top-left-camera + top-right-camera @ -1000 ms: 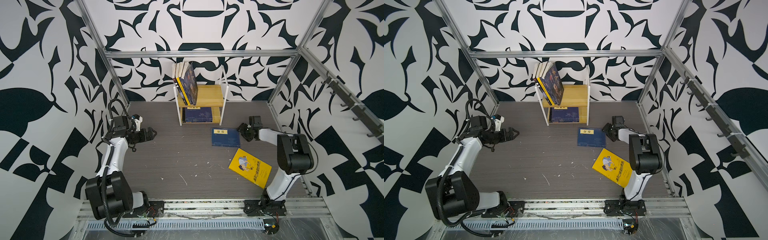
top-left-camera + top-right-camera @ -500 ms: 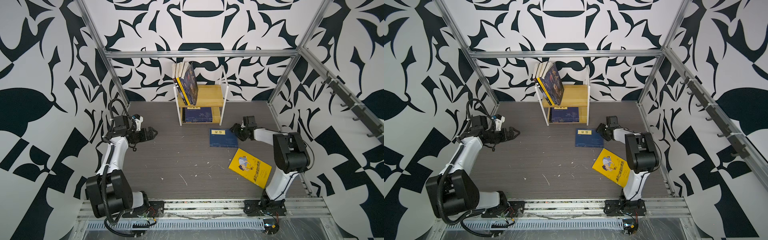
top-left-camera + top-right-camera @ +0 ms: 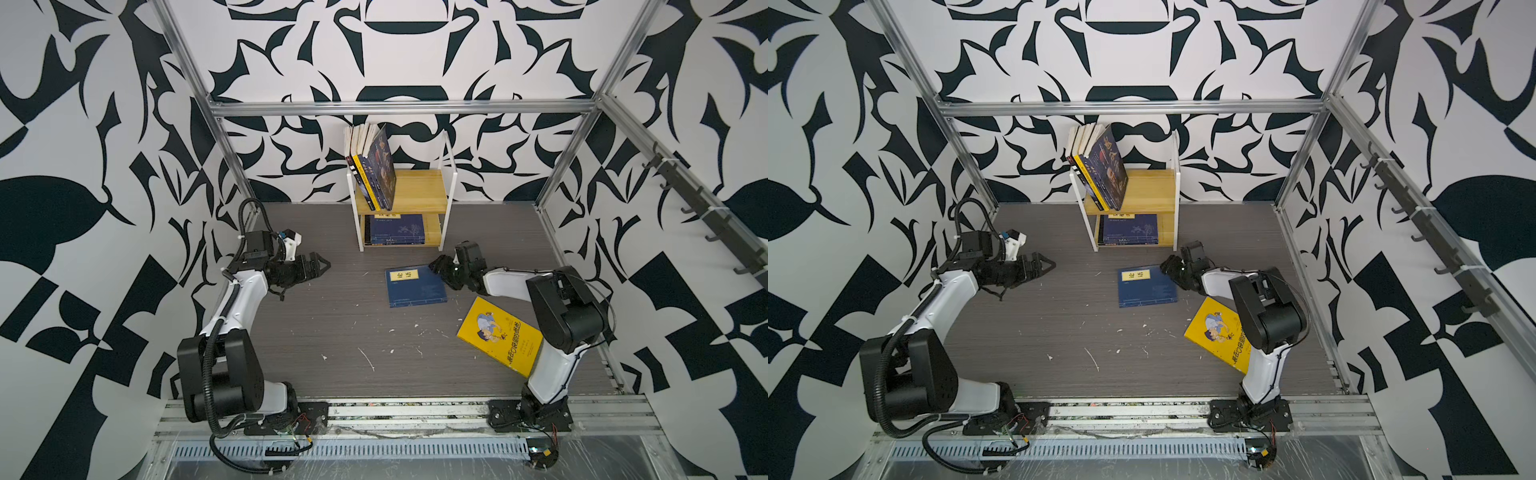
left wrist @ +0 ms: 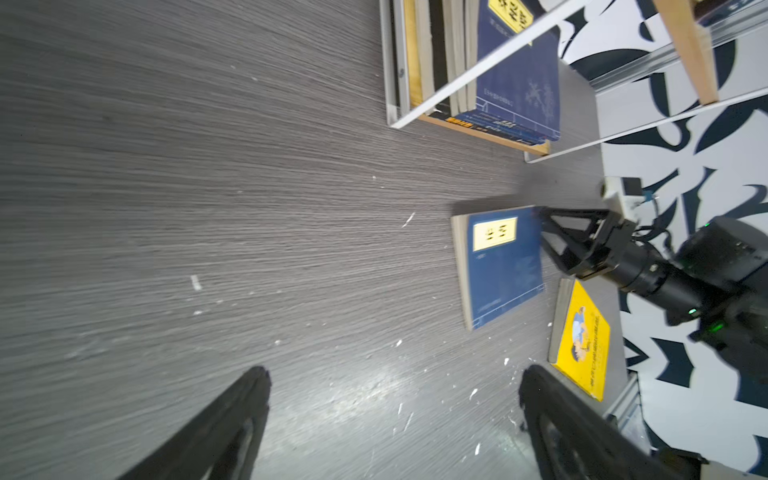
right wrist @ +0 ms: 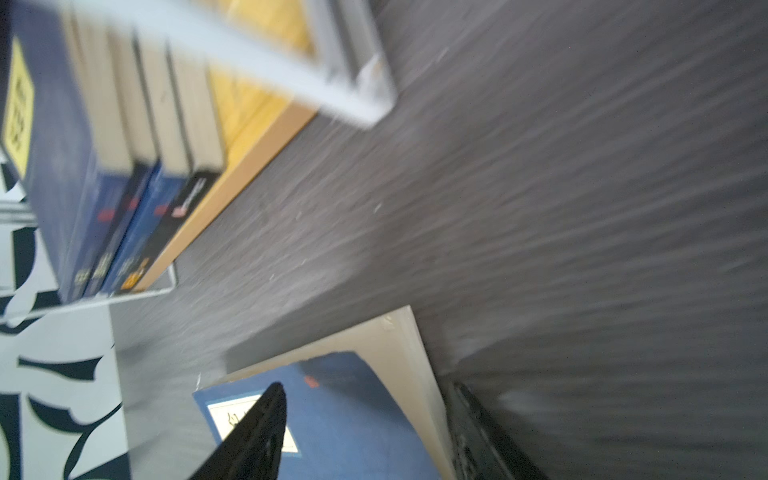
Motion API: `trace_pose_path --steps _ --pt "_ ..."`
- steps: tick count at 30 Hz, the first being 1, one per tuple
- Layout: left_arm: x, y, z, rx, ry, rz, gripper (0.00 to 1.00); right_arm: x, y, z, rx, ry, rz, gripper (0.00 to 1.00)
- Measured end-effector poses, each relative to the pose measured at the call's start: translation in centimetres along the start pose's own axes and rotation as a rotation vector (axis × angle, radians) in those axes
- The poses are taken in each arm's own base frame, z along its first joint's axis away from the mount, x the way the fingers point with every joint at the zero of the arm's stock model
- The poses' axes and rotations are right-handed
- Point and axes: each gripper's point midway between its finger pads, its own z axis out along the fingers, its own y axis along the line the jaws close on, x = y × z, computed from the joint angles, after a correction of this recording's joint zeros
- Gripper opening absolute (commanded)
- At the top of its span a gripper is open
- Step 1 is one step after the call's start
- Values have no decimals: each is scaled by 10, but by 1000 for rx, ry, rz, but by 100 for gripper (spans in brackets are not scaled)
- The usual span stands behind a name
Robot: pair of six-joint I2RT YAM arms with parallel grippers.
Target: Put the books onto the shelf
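**Two books left to shelve**

We see the navy book (image 3: 415, 287) and the yellow book (image 3: 500, 336) lying flat before the shelf (image 3: 422, 192), which holds the rest. The right gripper (image 3: 437, 266) straddles the navy book's corner, and we cannot tell if it is clamped. The left gripper (image 3: 322, 266) gapes wide, empty.

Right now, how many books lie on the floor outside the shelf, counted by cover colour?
Navy book with yellow label: 1
Yellow cartoon-cover book: 1
Total: 2
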Motion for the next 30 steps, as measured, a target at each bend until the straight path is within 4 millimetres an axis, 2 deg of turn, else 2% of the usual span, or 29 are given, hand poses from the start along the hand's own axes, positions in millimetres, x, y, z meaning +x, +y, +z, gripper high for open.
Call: trace_pose_path --steps 5,11,17,20,27,30 --pt "18 2 21 23 42 -81 93 35 20 6 -58 31 34 66" --pt "25 6 45 33 81 -187 89 59 32 8 -94 45 82 66" --pt "38 11 70 29 144 -289 86 65 31 4 -104 45 122 66" --pt "48 3 80 42 188 -302 86 70 25 -4 -81 55 126 66" --pt "66 -8 101 71 280 -333 70 78 14 -15 -31 79 124 65" --pt "70 -10 110 78 312 -345 68 79 13 -15 -28 82 121 65"
